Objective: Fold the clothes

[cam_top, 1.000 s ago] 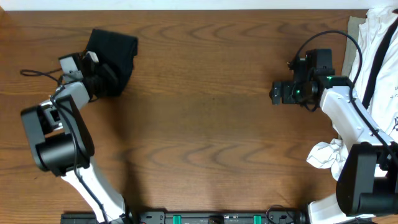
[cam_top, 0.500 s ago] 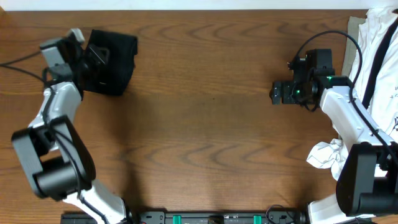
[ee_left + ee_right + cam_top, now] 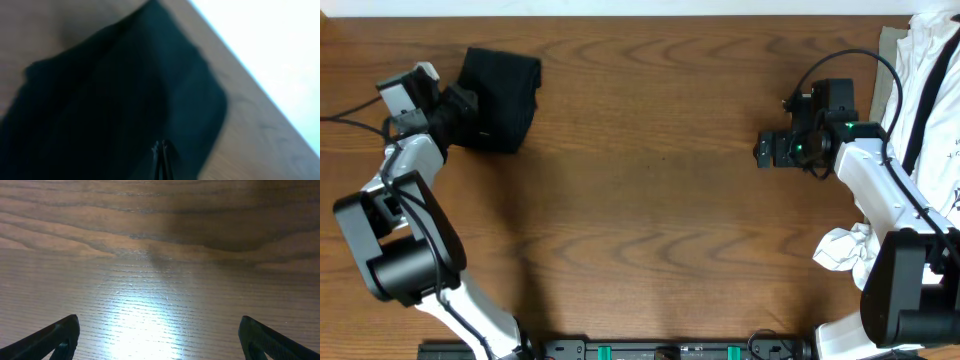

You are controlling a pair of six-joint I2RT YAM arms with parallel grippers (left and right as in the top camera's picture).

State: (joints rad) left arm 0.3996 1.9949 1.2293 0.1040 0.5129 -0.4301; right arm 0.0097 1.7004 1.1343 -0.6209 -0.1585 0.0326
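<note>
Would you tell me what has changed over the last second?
The left gripper, fingers shut, drew leftward and away from its base, from over the black garment to its left edge. The garment and the open right gripper stayed put.

Your dark wooden bench (image 3: 650,220) under bright light.
You see bold grain, a white glare patch (image 3: 142,317) on the wood, a pale strip (image 3: 620,6) beyond its far edge.
</note>
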